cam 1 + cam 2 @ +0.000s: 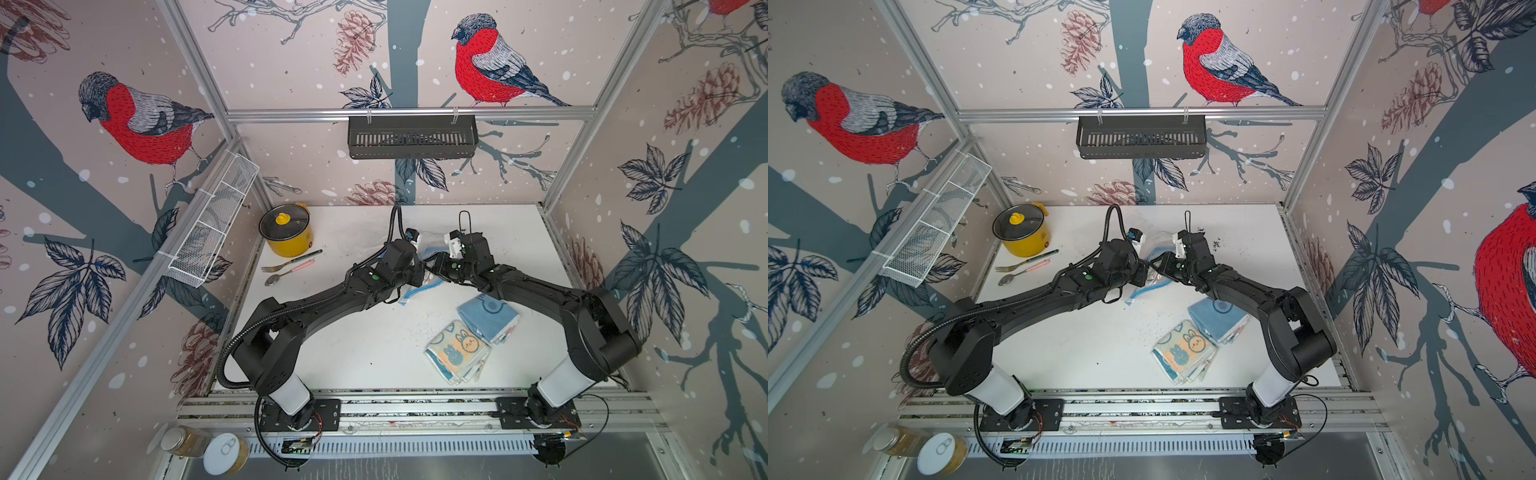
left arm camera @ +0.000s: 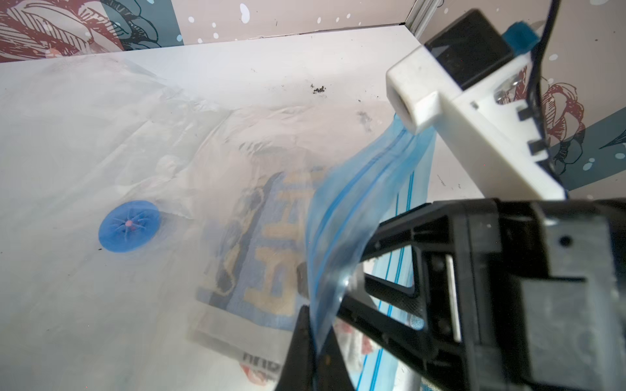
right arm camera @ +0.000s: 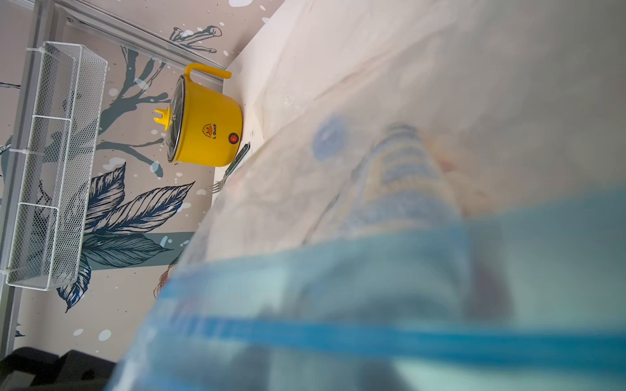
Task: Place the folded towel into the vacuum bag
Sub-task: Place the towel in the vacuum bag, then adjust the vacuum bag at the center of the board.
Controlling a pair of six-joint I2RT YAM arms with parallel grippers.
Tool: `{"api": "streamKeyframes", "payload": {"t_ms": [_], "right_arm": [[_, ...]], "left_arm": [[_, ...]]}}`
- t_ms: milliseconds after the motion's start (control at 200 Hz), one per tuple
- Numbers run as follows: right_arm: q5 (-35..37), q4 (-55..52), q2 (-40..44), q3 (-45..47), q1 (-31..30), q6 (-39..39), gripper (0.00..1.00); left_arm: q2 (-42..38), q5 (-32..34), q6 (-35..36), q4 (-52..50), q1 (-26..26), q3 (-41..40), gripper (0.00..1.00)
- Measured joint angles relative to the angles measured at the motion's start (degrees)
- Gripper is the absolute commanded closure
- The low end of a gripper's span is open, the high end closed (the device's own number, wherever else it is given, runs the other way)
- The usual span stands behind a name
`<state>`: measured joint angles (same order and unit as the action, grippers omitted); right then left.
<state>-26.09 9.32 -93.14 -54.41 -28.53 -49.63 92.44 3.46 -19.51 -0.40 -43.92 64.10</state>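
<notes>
The clear vacuum bag [image 2: 101, 142] lies flat at the back of the table, its round blue valve [image 2: 129, 226] facing up. A folded towel [image 2: 267, 243] with a blue and beige pattern shows through the plastic, inside the bag. My left gripper [image 2: 313, 352] is shut on the bag's blue zip strip [image 2: 366, 182] and holds that edge lifted. My right gripper [image 2: 350, 282] is at the same mouth, its black fingers [image 2: 389, 233] apart. In the right wrist view the blurred zip strip [image 3: 372, 338] covers the jaws. Both wrists meet over the bag [image 1: 432, 251] in both top views.
Two more folded towels lie front right: a blue one [image 1: 488, 318] and a rabbit-print one [image 1: 457, 355]. A yellow pot [image 1: 286, 232], fork [image 1: 286, 264] and spoon [image 1: 276, 277] stand back left. A white mesh basket [image 1: 212, 224] and a black rack [image 1: 411, 137] hang on the walls.
</notes>
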Motion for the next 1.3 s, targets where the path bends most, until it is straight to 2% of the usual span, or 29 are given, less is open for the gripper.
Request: {"api": "streamKeyframes", "payload": {"t_ms": [120, 495, 620, 805, 1010, 1235, 1301], "right_arm": [[1.16, -2.14, 2.43, 0.37, 0.48, 0.44, 0.39], [6.62, -11.82, 13.35, 2.78, 4.72, 4.02, 0.34], [9.03, -14.43, 15.61, 4.31, 6.23, 6.1, 0.33], [10.56, -15.28, 14.27, 5.22, 6.99, 7.65, 0.35], [9.79, -13.35, 9.9, 4.72, 4.94, 7.78, 0.5], [11.06, -12.0, 8.68, 1.99, 3.72, 7.87, 0.84], [11.5, -12.0, 8.61, 1.55, 3.58, 7.87, 0.9]], "left_arm": [[0.02, 0.37, -0.22, 0.13, 0.15, 0.24, 1.0], [0.66, 2.34, -1.62, 0.07, 0.15, 2.82, 1.0], [0.74, 2.75, -1.62, 0.04, 0.15, 3.37, 1.0], [1.22, 2.73, -1.55, 0.02, 0.15, 4.63, 1.0], [1.92, 1.7, -1.49, -0.13, 0.15, 5.84, 1.0], [1.75, 2.78, 1.7, -0.33, -0.81, 8.28, 1.0], [1.75, 4.11, 3.61, -0.33, -1.46, 8.94, 1.0]]}}
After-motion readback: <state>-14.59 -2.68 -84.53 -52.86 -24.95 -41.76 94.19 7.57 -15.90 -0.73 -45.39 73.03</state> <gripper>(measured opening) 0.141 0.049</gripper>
